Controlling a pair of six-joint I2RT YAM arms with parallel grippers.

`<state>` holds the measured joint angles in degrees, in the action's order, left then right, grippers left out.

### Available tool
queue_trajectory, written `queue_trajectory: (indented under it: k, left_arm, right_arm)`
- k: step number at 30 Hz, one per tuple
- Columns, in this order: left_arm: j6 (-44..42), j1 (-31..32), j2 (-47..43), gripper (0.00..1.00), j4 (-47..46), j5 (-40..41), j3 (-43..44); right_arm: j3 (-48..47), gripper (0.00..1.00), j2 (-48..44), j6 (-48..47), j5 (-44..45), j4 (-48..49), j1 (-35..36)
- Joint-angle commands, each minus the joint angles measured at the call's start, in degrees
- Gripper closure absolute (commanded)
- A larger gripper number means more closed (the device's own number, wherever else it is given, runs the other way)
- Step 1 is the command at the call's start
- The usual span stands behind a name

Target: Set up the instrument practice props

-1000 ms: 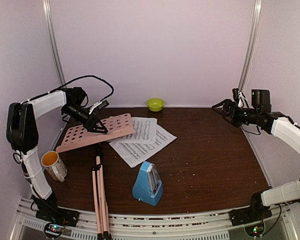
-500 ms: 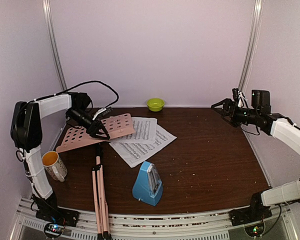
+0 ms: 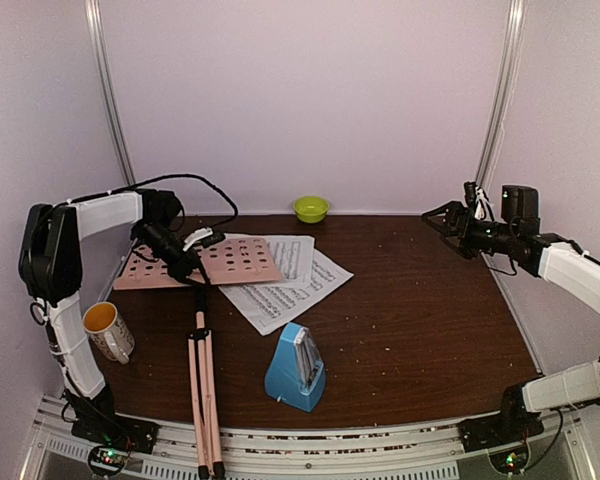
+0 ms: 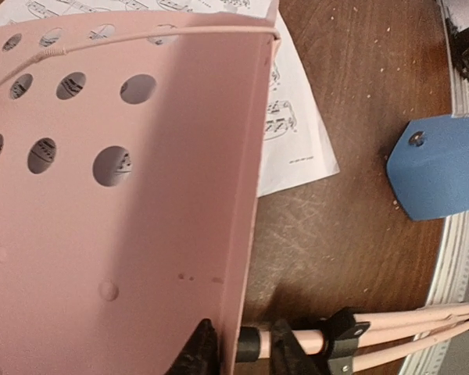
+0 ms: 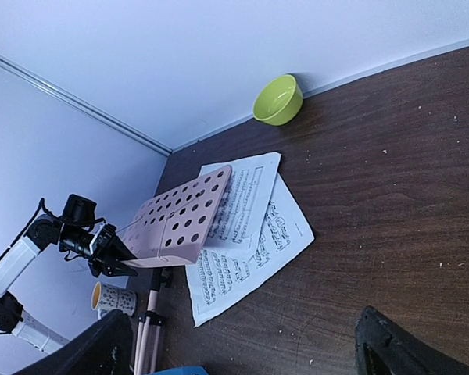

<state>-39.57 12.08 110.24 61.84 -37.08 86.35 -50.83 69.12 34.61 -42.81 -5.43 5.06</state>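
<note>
- Dark brown table [image 3: 430, 330], speckled with crumbs, boxed in by pale lilac walls [image 3: 310, 100].
- One pink stand [image 3: 202, 390] lies flat, long axis running near to far: folded legs [image 4: 422, 328] point to the near edge and cross the front rail, and the desk [image 3: 230, 260] is at the far left.
- Desk's long side runs left to right, perforated face up, its right end lying over the sheets [image 3: 285, 290].
- Two sheets, overlapping and fanned, lie left of centre; print shows through the desk's holes in the left wrist view.
- One blue metronome [image 3: 296, 368] stands upright near the front, just right of the legs and apart from the sheets. It is cut off at the frame edge in the left wrist view.
- Left gripper [image 4: 246, 351] straddles the desk's bottom edge and the black collar [image 4: 250, 344] below it, jaws narrow. Only the fingertips show, so I cannot tell whether they pinch.
- Right gripper [image 5: 242, 320] hangs over the far right of the table with jaws spread wide, holding nothing.
- One mug [image 3: 107, 330] sits at the near left and one green bowl [image 3: 310, 208] by the back wall.
</note>
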Motion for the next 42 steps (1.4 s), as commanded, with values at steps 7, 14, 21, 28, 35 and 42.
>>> queue_trajectory:
  k: [7,14,21,28,35,42]
  left_arm:
    - [-1.61,0.50,-8.98,0.96,0.03,9.63,7.69]
    - [-1.91,1.95,-18.27,1.00,-3.95,16.74,11.94]
    - [-6.72,6.92,-23.03,1.00,-4.89,28.93,16.24]
    - [-14.39,12.51,-26.39,1.00,-7.76,42.04,22.89]
    - [-21.94,19.60,-27.11,1.00,-15.64,51.17,29.16]
    - [-28.75,24.83,-29.10,1.00,-30.61,52.49,27.32]
  right_arm:
    - [1.07,0.00,0.49,2.70,-2.19,5.70,-0.40]
    - [1.22,0.00,-0.73,3.36,-1.80,6.41,-0.29]
    - [1.68,0.00,-0.81,4.81,-0.98,8.33,0.78]
    - [1.33,0.00,-0.94,5.03,1.76,9.00,4.02]
    - [0.77,0.00,-0.57,6.49,5.05,12.79,9.16]
    - [-3.53,0.00,4.27,7.97,4.75,19.99,14.67]
